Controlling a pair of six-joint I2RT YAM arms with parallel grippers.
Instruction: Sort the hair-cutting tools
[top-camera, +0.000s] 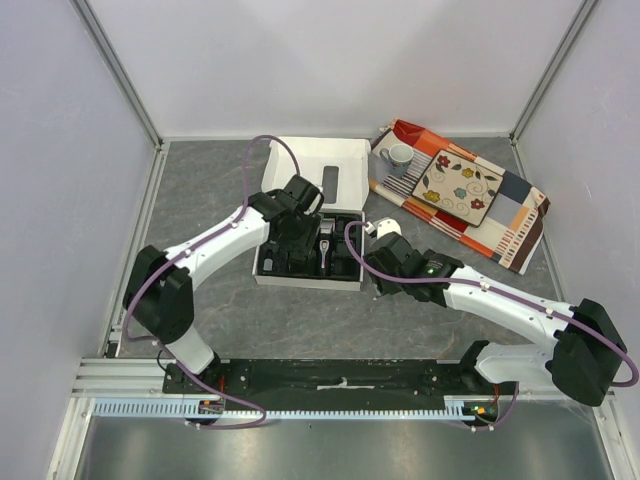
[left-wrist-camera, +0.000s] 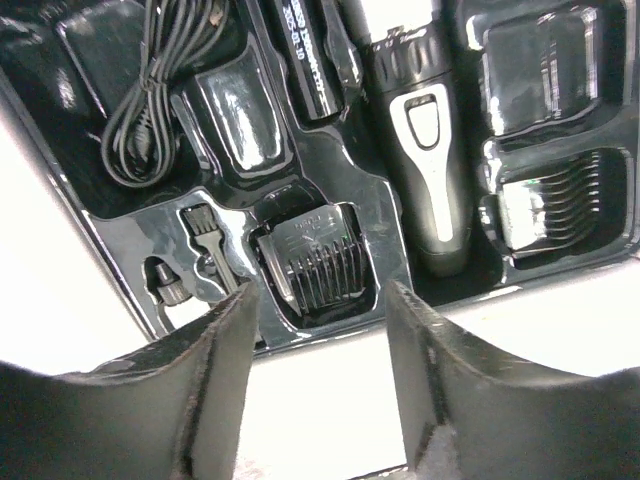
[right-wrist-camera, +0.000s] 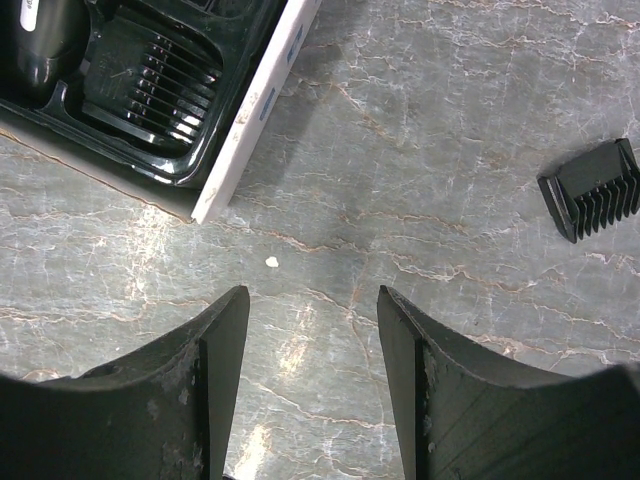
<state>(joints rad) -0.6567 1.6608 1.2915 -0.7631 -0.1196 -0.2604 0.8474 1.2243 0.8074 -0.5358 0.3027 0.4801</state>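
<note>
The black-and-silver clipper (left-wrist-camera: 425, 170) lies in its slot in a black moulded tray (top-camera: 262, 268) inside a white box. The coiled black cable (left-wrist-camera: 150, 110) and comb attachments (left-wrist-camera: 320, 255) (left-wrist-camera: 560, 200) also sit in tray slots. My left gripper (left-wrist-camera: 320, 310) is open and empty, hovering over the tray's near edge, just short of a comb attachment. My right gripper (right-wrist-camera: 312, 300) is open and empty above bare table, right of the box (right-wrist-camera: 255, 110). One loose comb attachment (right-wrist-camera: 590, 190) lies on the table to its far right.
The box's white lid (top-camera: 318, 170) stands open behind the tray. A patterned cloth (top-camera: 510, 215) at the back right carries a grey mug (top-camera: 400, 157) and a flowered square plate (top-camera: 457, 187). White walls enclose the table.
</note>
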